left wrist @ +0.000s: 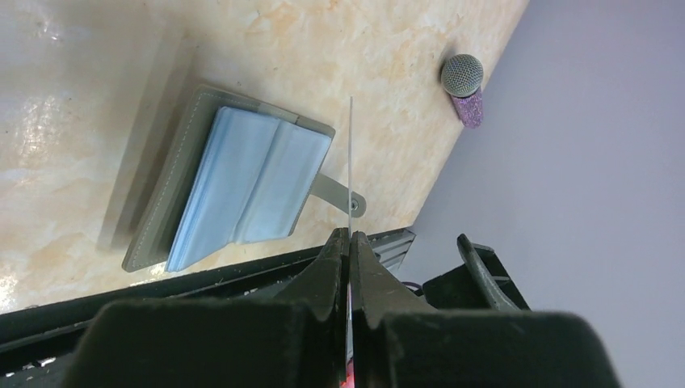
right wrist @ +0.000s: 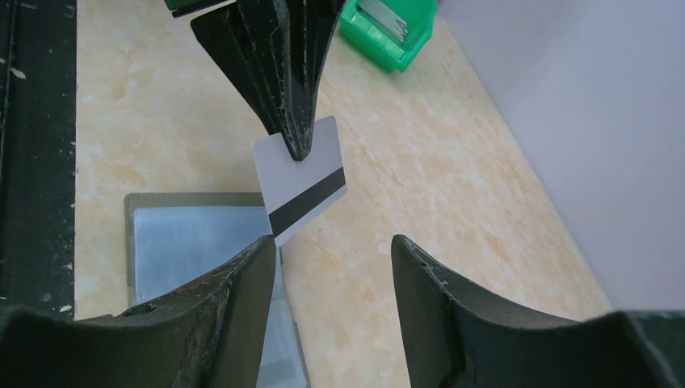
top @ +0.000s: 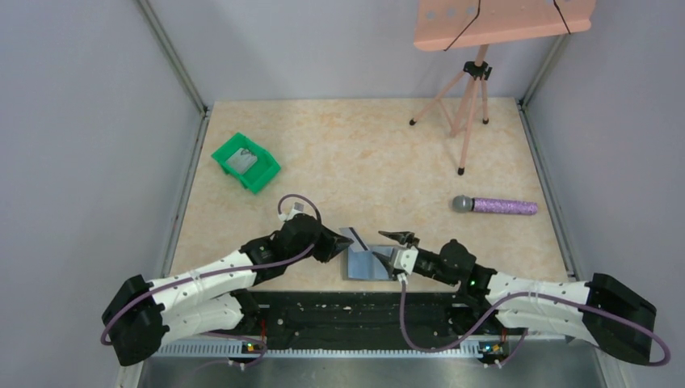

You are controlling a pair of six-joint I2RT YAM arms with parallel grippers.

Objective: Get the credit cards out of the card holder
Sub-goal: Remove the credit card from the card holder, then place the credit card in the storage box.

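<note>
The left claw (right wrist: 297, 139) is clamped shut on the top edge of a white card (right wrist: 300, 184) with a black stripe, holding it upright over the back edge of the card holder (top: 367, 265). Whether the card's lower corner touches the holder cannot be told. The holder lies open and flat on the tabletop (top: 363, 153) near the front edge, between the two arms, with its blue-grey inside facing up. The right claw (right wrist: 331, 260) has its jaws apart with nothing between them, just beside the card. A green bin (top: 246, 162) stands well apart at the back left, and a microphone (top: 494, 205) lies to the right.
</note>
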